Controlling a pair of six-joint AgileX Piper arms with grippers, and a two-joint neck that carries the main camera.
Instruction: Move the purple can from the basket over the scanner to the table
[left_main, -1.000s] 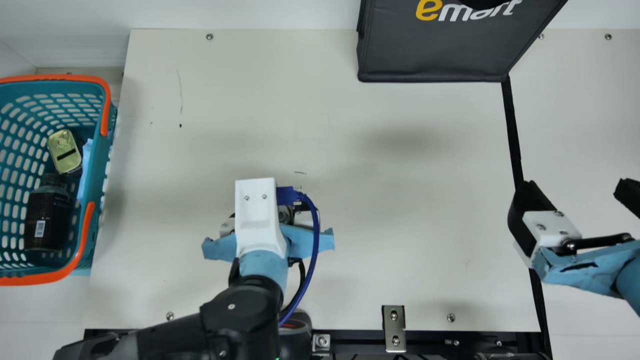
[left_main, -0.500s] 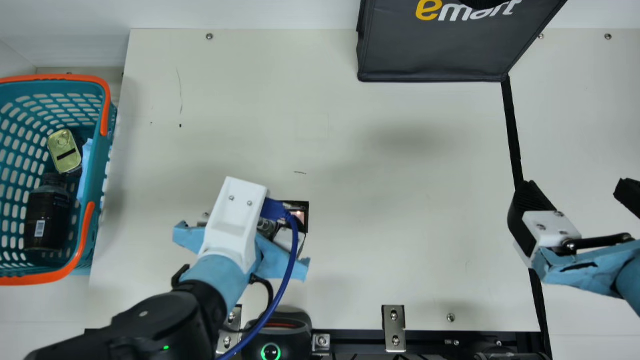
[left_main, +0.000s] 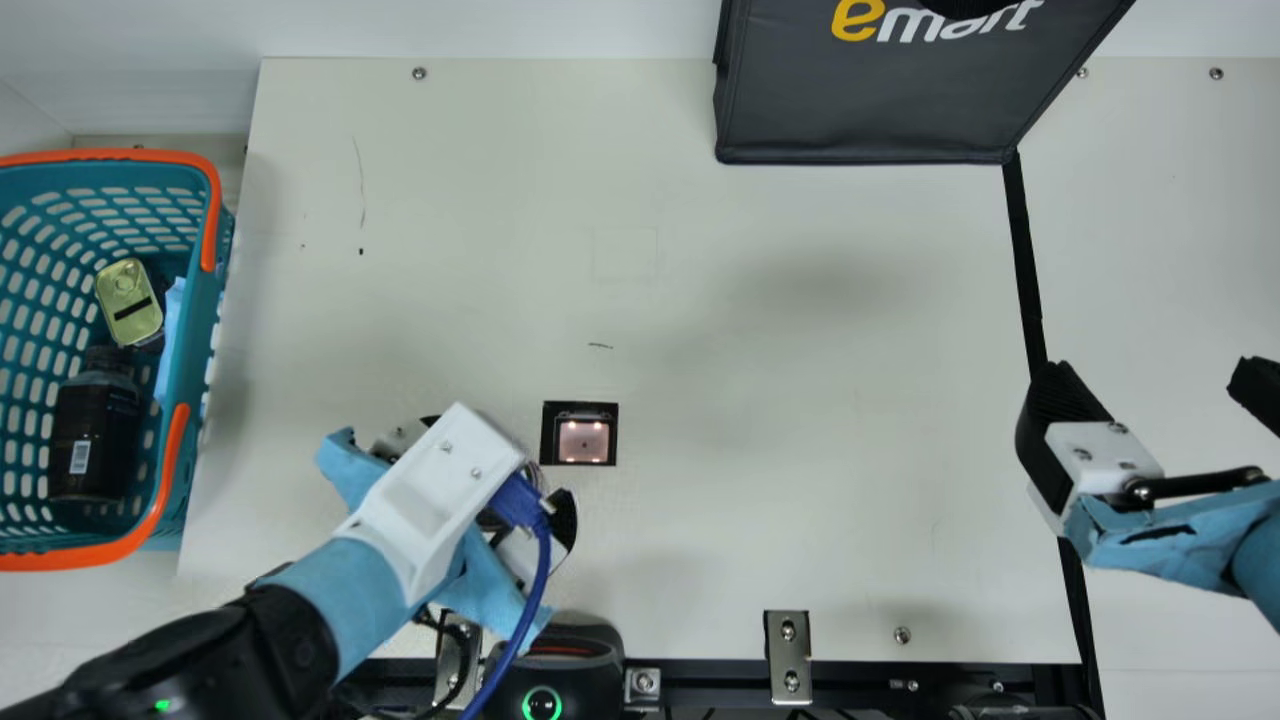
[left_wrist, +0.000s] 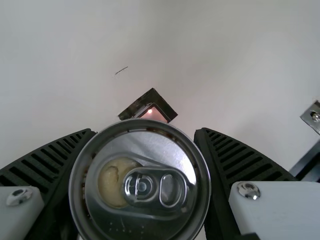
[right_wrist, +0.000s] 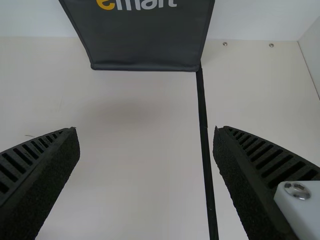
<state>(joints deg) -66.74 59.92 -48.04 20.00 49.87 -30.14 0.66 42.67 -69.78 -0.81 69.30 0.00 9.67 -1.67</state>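
Worktop (left_main: 750, 350): cream, scuffed, backed by a white wall (left_main: 500, 25).
Basket (left_main: 210, 235): teal, beside the worktop's left edge.
Bag (left_main: 850, 120): dark, at the far edge's right end.
Right gripper (left_main: 1150, 375): spread above the right edge.
Left gripper (left_main: 497, 465): pinching the purple can (left_wrist: 125, 145) near the scanner (left_main: 583, 440).

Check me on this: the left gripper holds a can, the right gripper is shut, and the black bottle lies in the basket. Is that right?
Not quite: the right gripper is open, as the right wrist view shows, its fingers wide apart. The rest stands: the left gripper holds a can, and the black bottle lies in the basket.
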